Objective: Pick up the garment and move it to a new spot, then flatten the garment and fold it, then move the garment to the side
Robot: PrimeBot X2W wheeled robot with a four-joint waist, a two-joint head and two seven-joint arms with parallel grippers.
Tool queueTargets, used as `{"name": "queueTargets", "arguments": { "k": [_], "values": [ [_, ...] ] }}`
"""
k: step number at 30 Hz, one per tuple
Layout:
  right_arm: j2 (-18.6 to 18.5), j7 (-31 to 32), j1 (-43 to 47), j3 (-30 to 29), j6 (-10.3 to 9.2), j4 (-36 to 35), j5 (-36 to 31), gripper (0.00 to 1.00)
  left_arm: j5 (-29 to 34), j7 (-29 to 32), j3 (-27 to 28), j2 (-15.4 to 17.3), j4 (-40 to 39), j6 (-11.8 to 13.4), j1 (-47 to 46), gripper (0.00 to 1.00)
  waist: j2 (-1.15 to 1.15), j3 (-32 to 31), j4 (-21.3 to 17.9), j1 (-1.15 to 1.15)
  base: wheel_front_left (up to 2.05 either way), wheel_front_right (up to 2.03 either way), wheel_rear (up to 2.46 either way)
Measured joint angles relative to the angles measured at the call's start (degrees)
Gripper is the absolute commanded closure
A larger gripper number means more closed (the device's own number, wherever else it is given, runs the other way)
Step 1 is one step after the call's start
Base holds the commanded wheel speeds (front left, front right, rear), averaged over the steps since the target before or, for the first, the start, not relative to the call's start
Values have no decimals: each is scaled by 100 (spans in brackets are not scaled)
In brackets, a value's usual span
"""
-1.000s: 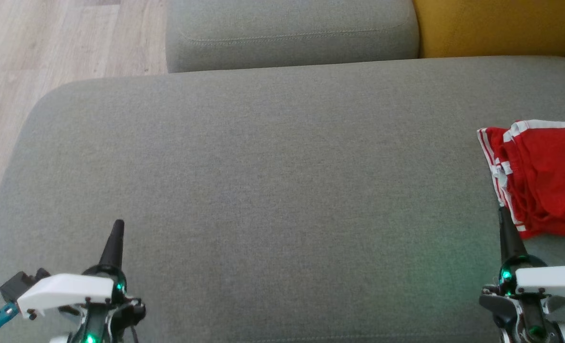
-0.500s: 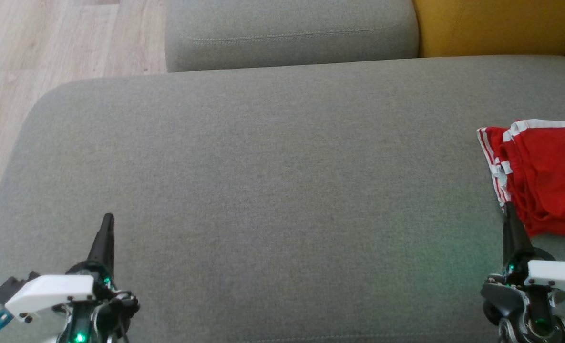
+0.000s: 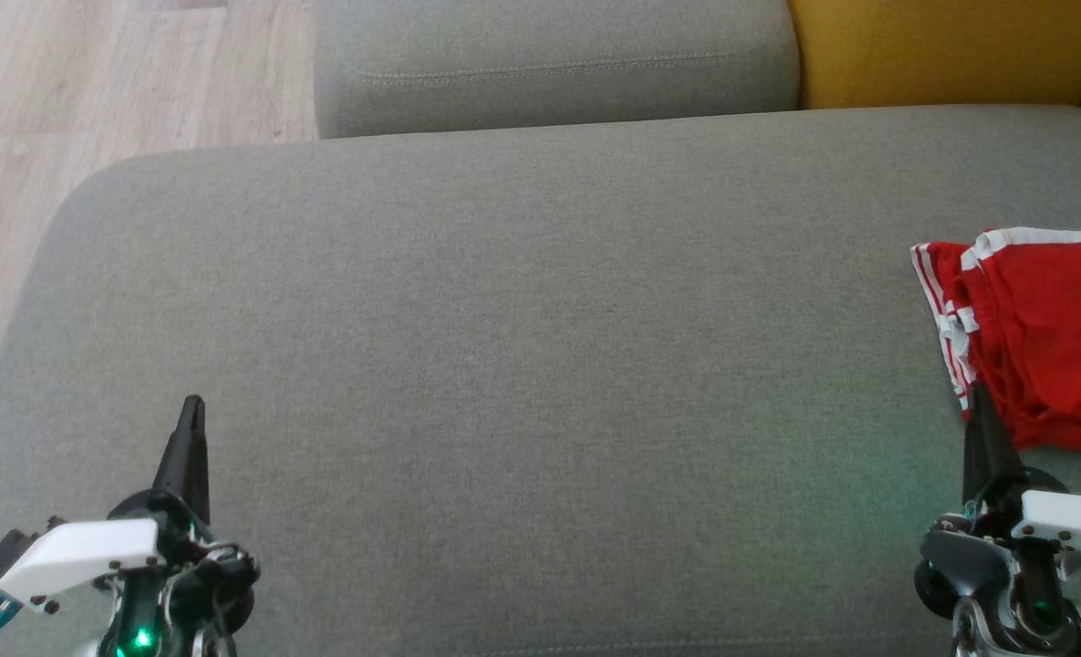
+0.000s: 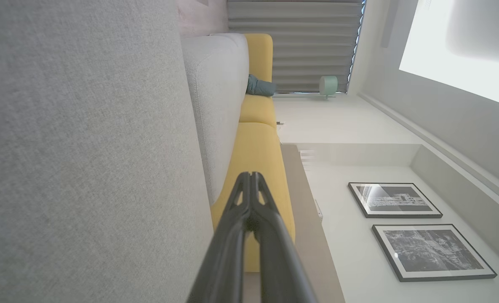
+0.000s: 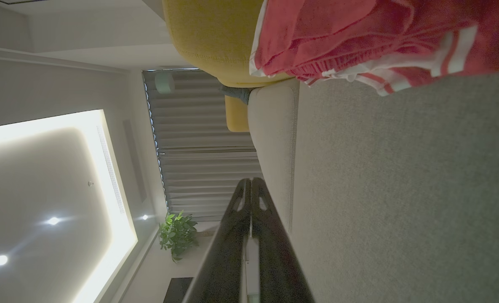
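1. Your red garment lies in loose folds at the right edge of the grey seat cushion, apparently set aside.
2. Your right gripper, fingers pressed together and empty, rests near it at the cushion's front right.
3. Your left gripper, likewise closed and empty, waits front left, probably keeping the cushion's middle free.

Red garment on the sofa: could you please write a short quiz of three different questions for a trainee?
1. True or false: the left end effector holds the red garment.
2. Choose: the right end effector is A open, B shut and empty, C shut on the red garment.
3. Fill in: the back cushion beyond the red garment is ____ in colour.
Key: 1 false; 2 B; 3 yellow.
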Motion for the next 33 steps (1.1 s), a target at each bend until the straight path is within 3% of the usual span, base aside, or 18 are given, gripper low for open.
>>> {"name": "queueTargets", "arguments": {
  "k": [33],
  "values": [
    [2,20,1,-45,0,1,-1,100,1,41,13,-16,2,0,0,100,0,0,0,0,0,0,0]
  ]
}}
